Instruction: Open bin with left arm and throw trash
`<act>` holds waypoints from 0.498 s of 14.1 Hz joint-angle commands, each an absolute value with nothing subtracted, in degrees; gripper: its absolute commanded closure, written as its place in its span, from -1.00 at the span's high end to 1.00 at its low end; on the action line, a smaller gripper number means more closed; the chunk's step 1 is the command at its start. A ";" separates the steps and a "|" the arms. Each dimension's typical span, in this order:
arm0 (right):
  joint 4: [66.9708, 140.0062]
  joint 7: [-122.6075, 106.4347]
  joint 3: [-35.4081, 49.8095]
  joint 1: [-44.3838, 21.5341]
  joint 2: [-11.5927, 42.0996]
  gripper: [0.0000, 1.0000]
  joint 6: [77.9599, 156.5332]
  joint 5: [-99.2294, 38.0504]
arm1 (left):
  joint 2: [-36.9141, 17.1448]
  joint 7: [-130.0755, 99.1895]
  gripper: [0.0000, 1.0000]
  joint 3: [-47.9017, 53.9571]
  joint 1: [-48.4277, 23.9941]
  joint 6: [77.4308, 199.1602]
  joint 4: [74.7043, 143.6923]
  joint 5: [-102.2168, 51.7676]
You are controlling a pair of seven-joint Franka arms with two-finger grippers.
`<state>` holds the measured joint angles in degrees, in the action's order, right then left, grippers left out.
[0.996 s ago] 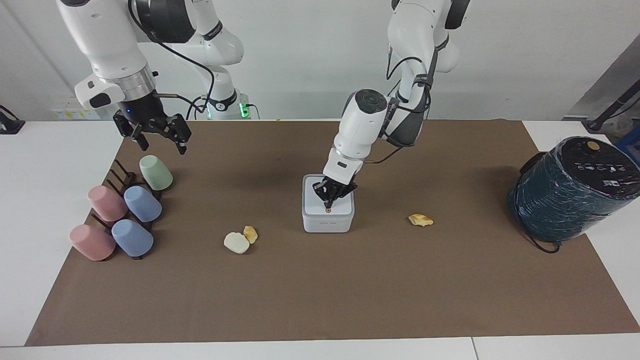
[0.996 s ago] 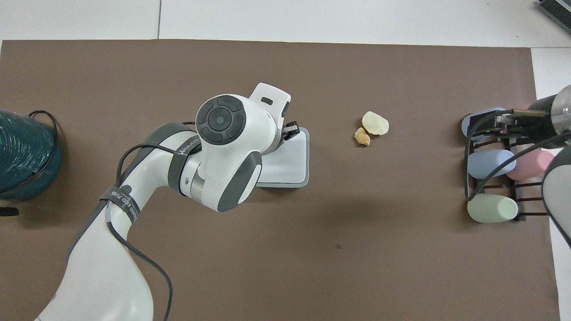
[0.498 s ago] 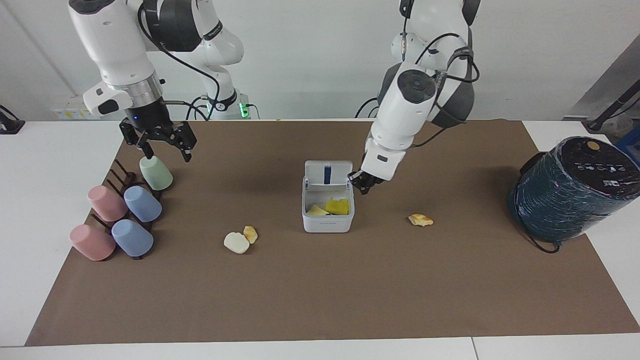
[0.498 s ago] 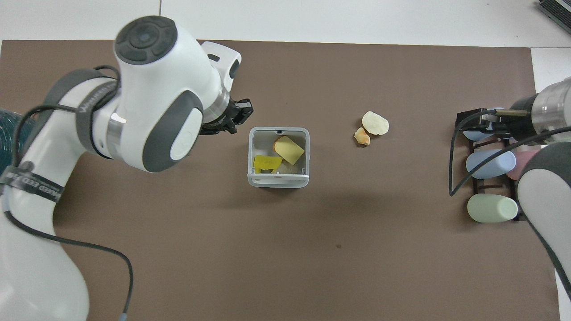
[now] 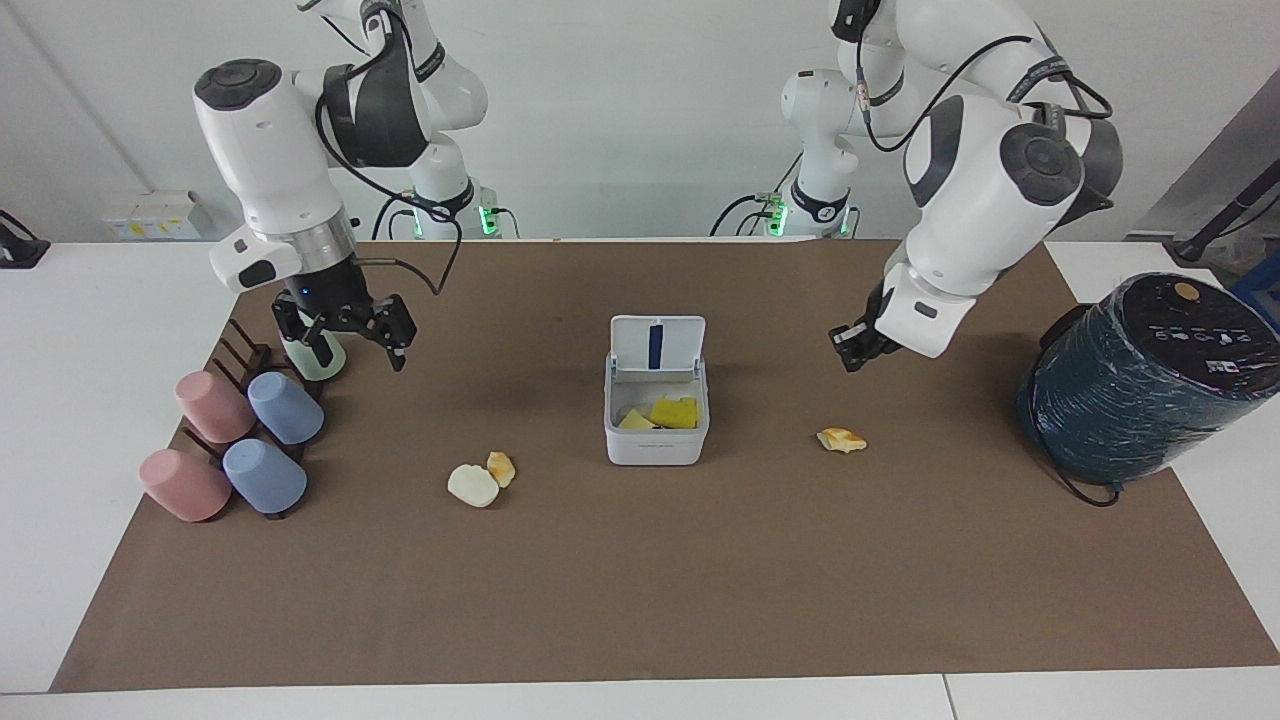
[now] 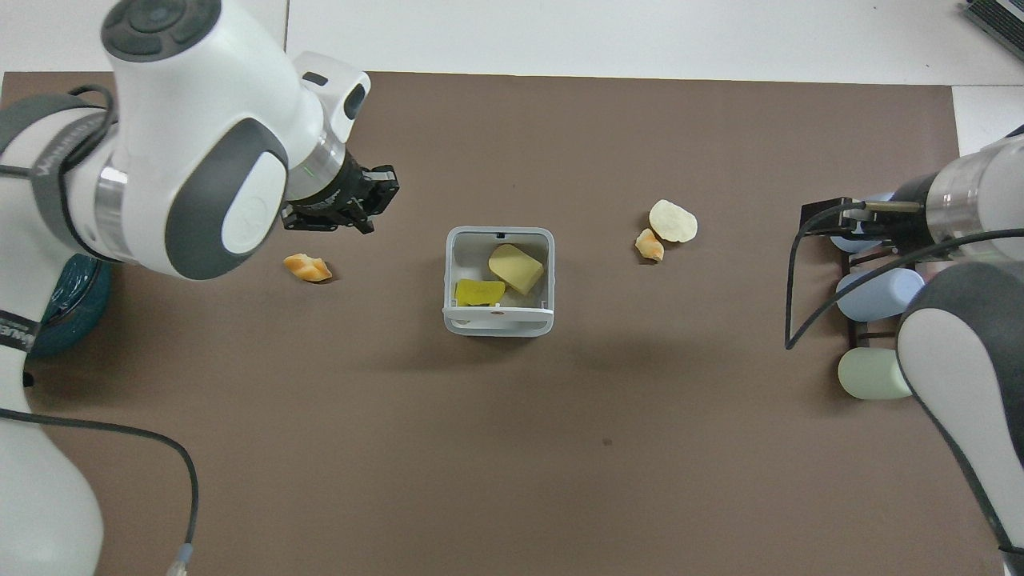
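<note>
Lid's popped now: a second ago the left gripper (image 5: 857,348) was pressing the white bin (image 5: 655,440). It's backed off over the mat, pinched shut and empty. Right gripper (image 5: 345,330) waits wide open over the green cup (image 5: 318,362). Three trash lumps: lone orange (image 5: 841,439), cream (image 5: 472,485), small orange (image 5: 500,467) farther out, unbinned.

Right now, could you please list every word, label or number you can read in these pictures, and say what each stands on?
"WANCED": on the grey strap around the left arm; only partly legible, the rest is hidden.
Small print on the front of the bin: too small to read.
Marks on top of the dark teal cylinder: too small to read.
</note>
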<state>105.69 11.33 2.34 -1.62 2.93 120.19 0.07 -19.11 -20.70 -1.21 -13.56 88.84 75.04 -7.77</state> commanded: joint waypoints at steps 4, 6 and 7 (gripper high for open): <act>105.91 4.59 2.55 -2.64 12.82 1.00 132.96 0.18 | -17.75 -4.32 0.54 -0.62 -8.44 89.46 75.06 -3.78; 105.91 0.20 2.72 -3.16 15.46 1.00 135.95 0.09 | -17.67 -3.17 0.93 -0.70 -8.35 93.06 75.32 -2.29; 105.91 -1.74 2.72 -3.69 16.86 1.00 137.36 0.09 | -17.58 -3.08 0.98 -0.70 -8.09 94.38 76.02 -1.59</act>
<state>106.16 2.35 2.41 -3.30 14.80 135.01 0.06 -18.20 -4.47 -1.13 -8.51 91.72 75.05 -3.72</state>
